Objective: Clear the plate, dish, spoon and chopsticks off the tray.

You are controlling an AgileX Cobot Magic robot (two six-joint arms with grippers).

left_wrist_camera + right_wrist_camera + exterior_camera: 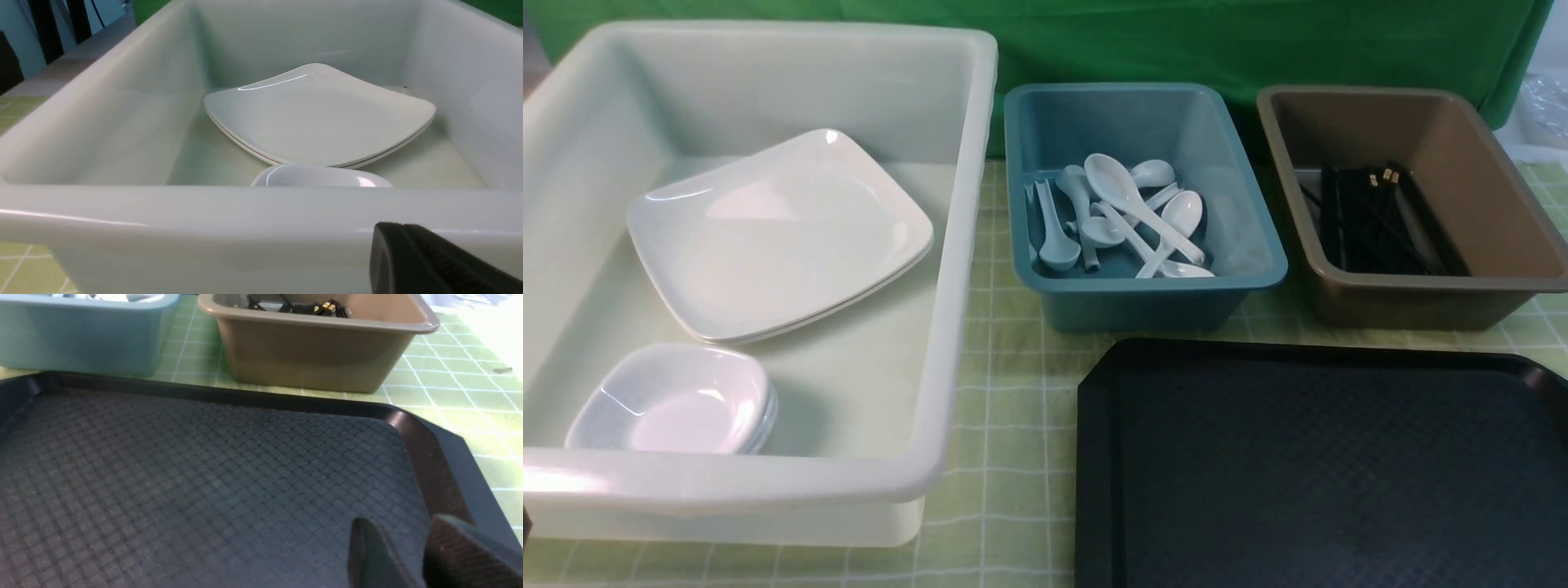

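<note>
The black tray (pixel 1094 457) holds nothing; it also shows in the right wrist view (pixel 245 398). Two stacked white square plates (pixel 784 229) and stacked small dishes (pixel 674 400) lie in the white tub (pixel 956 245). Several white spoons (pixel 1135 212) lie in the blue bin (pixel 1143 306). Black chopsticks (pixel 1372 220) lie in the brown bin (pixel 1421 306). Neither gripper shows in the front view. My left gripper (pixel 398 228) is shut and empty, just outside the tub's near wall (pixel 245 212). My right gripper (pixel 398 520) hovers low over the tray, jaws slightly apart, empty.
The tub, bins and tray stand on a green checked cloth (pixel 1005 408), with a green backdrop behind them. The left wrist view shows the plates (pixel 318 114) and a dish rim (pixel 322 177) inside the tub. The right wrist view shows the brown bin (pixel 310 355) and blue bin (pixel 81 339) beyond the tray.
</note>
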